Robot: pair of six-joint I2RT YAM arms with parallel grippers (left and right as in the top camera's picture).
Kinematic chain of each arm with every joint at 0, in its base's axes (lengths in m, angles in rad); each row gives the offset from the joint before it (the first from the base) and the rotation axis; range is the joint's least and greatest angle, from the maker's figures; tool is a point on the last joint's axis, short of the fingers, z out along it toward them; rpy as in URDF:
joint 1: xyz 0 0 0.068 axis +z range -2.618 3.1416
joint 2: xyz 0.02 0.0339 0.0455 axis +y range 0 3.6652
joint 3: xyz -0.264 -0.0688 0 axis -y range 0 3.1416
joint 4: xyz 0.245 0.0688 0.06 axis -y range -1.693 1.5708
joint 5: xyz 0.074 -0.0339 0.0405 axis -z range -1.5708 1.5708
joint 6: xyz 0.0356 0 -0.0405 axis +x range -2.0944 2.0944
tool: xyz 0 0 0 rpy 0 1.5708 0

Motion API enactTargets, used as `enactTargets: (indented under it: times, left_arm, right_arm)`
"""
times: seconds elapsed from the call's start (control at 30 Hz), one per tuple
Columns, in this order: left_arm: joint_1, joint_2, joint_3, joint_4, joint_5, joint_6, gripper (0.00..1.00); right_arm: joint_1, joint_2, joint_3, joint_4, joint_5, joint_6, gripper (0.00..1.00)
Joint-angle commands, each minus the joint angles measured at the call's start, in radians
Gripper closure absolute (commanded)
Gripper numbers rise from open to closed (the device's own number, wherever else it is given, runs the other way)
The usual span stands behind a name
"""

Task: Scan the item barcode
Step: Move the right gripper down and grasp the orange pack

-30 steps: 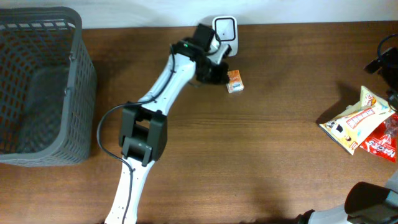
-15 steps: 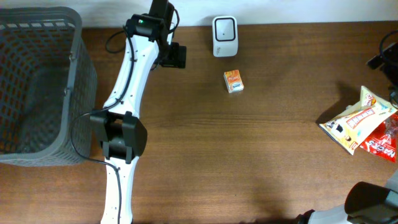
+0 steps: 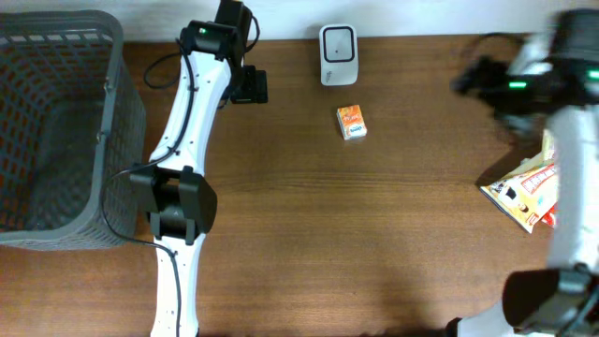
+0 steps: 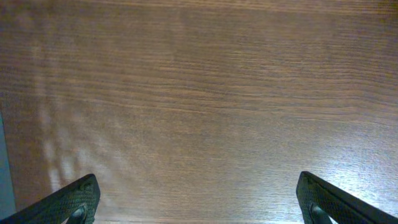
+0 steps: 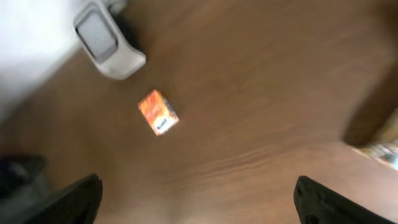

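- The left hand (image 4: 196,186) stands wide open. Its two dark fingers (image 4: 74,202) sit at the opposite lower corners of the left wrist view, with only bare wood grain between them. It holds nothing.
- From overhead, the left hand hangs over the back part of the desk (image 3: 374,234), to the left of the scanner (image 3: 337,42) and apart from it. Its white arm runs back towards the front edge.
- The right hand (image 5: 198,183) is also wide open and empty. Its fingers show at the two lower corners of the right wrist view, clear of every object.
- The overhead view shows the right hand blurred, over the far right of the desk near the back edge. Its arm crosses part of the snack bags (image 3: 519,192) lying at the right edge.
- The orange box (image 3: 352,122), the item to be scanned, lies flat on the desk, free of both hands. It sits just in front of the scanner and a little to its right, near it but not touching.
- In the right wrist view the orange box lies well ahead of the fingers, between them and the scanner.
- The scanner is a white unit with a dark window, standing at the back edge of the desk.
- A grey mesh basket (image 3: 131,122) stands at the left end of the desk, well apart from the orange box. Its contents cannot be made out.
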Motion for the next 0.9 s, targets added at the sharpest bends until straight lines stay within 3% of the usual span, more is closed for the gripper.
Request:
enactTargets:
  times: [0.0,0.1,0.37,0.57,0.7,0.87]
  left_arm:
    - [0.019,-0.019,-0.004,-0.032,-0.018,-0.028,0.01]
    - [0.028,-0.019,-0.004,-0.064,-0.019,-0.027,0.01]
    - [0.037,-0.019,-0.004,-0.09,-0.033,-0.028,0.01]
    - [0.037,-0.019,-0.004,-0.09,-0.033,-0.028,0.01]
    - [0.037,-0.019,-0.004,-0.09,-0.033,-0.028,0.01]
    - [0.037,-0.019,-0.004,-0.09,-0.033,-0.027,0.01]
  right_arm:
    - [0.158,0.085,-0.087,0.093,0.142,-0.043,0.05]
    - [0.266,0.17,-0.093,0.208,0.143,-0.183,0.19]
    - [0.442,0.321,-0.093,0.348,0.307,-0.326,0.29]
    - [0.514,0.428,-0.093,0.446,0.502,-0.334,0.34]
    - [0.528,0.46,-0.093,0.516,0.524,-0.333,0.5]
    - [0.53,0.506,-0.093,0.574,0.517,-0.333,0.5]
